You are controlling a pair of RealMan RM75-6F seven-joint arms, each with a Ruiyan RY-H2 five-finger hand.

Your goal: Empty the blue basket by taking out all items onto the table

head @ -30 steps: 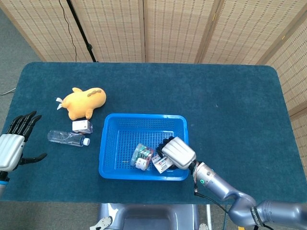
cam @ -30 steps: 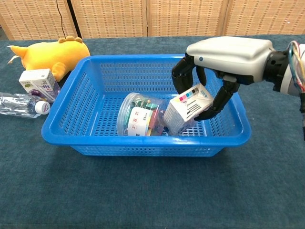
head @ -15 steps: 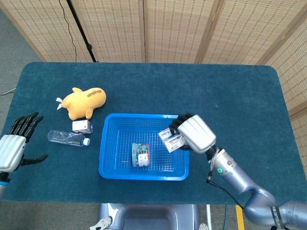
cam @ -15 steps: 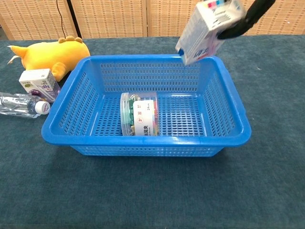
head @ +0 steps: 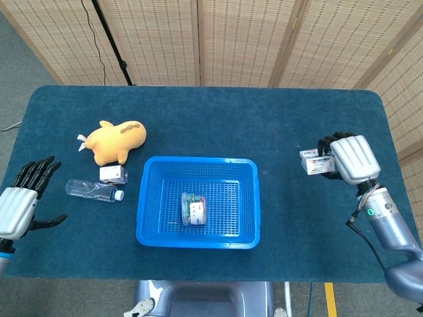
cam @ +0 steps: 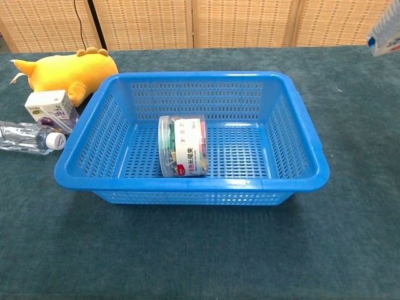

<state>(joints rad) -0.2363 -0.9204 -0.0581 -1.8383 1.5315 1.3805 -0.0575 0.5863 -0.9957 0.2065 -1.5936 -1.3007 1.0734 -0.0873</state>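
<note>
The blue basket (head: 148, 227) (cam: 80, 178) sits at the table's front middle. A clear round jar with a white label (head: 193, 209) (cam: 182, 145) lies on its side on the basket floor. My right hand (head: 350, 157) holds a small white carton (head: 312, 161) above the table, well to the right of the basket. Only a corner of that carton (cam: 386, 34) shows at the top right edge of the chest view. My left hand (head: 20, 201) hovers at the table's left edge, fingers spread, holding nothing.
Left of the basket lie a yellow plush toy (head: 117, 140) (cam: 67, 70), a small white and purple carton (head: 114, 174) (cam: 52, 110) and a clear plastic bottle (head: 94, 190) (cam: 26, 137). Bare blue table (head: 291, 119) stretches right of and behind the basket.
My right hand lifted the white carton out of the basket and carried it far to the right. The jar rolled flat on the basket floor. The left hand barely moved.
</note>
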